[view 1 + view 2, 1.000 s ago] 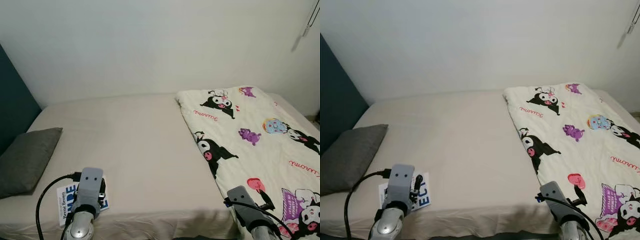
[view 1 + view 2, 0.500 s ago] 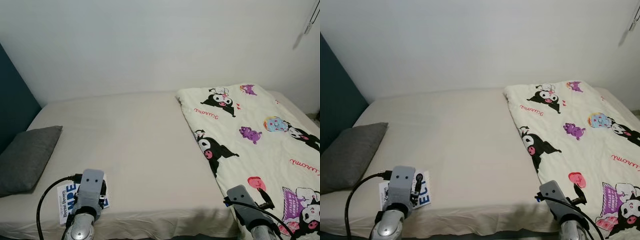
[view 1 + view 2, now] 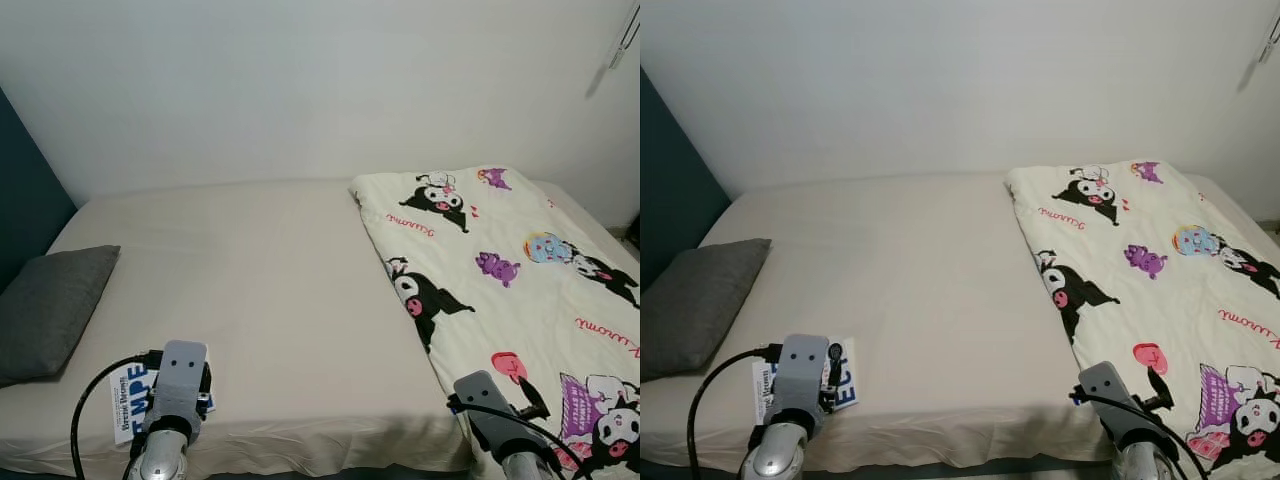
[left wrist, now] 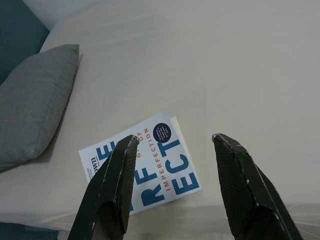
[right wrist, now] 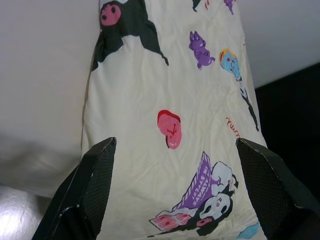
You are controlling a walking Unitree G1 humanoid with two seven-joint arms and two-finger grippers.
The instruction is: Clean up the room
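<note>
We see a beige bed. Our left gripper hovers spread wide, empty, above a white-and-blue book near its front edge, beside a grey pillow. Our right gripper, wide open, empty, hangs over the cartoon blanket.

The book — part hidden behind the left arm; blanket — cut off at frame's edge.

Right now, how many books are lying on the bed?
1. The book lies flat near the front edge of the bed, beside the grey pillow, below the open left claw. The cartoon blanket could hide others.
</note>
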